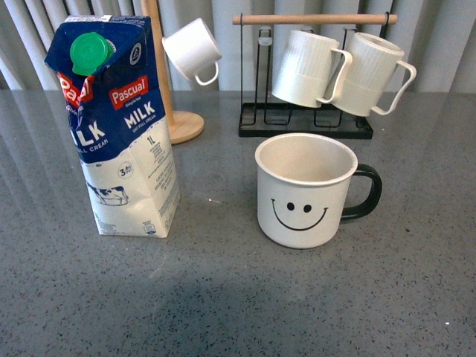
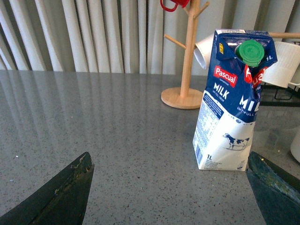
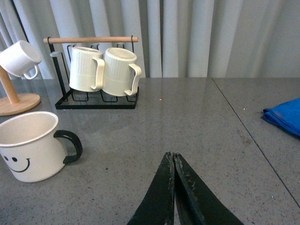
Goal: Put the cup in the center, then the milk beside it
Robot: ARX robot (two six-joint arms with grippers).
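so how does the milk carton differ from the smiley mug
The milk carton is much taller; the smiley mug is low and wide. The carton is blue and white with print; the mug is white with a black face and handle. The carton is shut by a green cap; the mug is open-topped. Both stand upright on the grey table, apart.

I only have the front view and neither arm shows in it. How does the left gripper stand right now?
Observer: The left gripper is open, fingers wide apart, facing the milk without touching it.
Operator: And the right one?
Observer: The right gripper is shut on nothing; the cup stands apart from it.
Operator: Anything outside my frame?
Observer: A blue cloth lies on the table, well away from the cup.
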